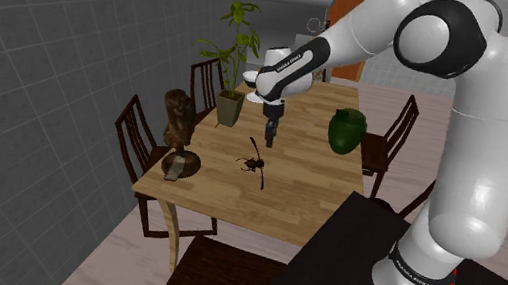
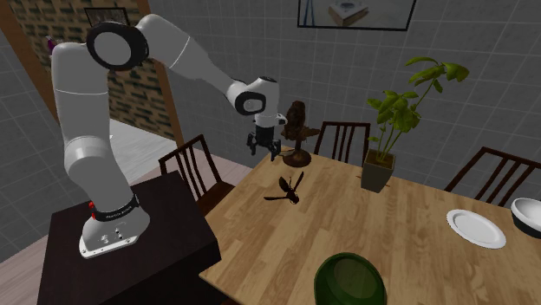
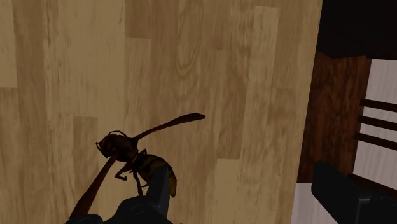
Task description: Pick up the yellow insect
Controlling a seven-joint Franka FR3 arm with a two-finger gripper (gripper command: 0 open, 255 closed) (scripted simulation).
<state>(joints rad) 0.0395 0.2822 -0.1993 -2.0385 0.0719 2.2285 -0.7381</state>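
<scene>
The insect is a dark brown wasp with a dull yellow abdomen and long thin wings. It lies on the wooden table, near the middle. My black gripper hangs above the table, apart from the insect and a little off to one side of it. The gripper is open and holds nothing. In the wrist view the insect lies just beyond the left finger, outside the gap. The other finger only appears there to be past the table's edge.
A brown figurine on a round base, a potted plant and a green rounded object stand on the table. A white plate and a bowl sit at the far end. Dark chairs ring it.
</scene>
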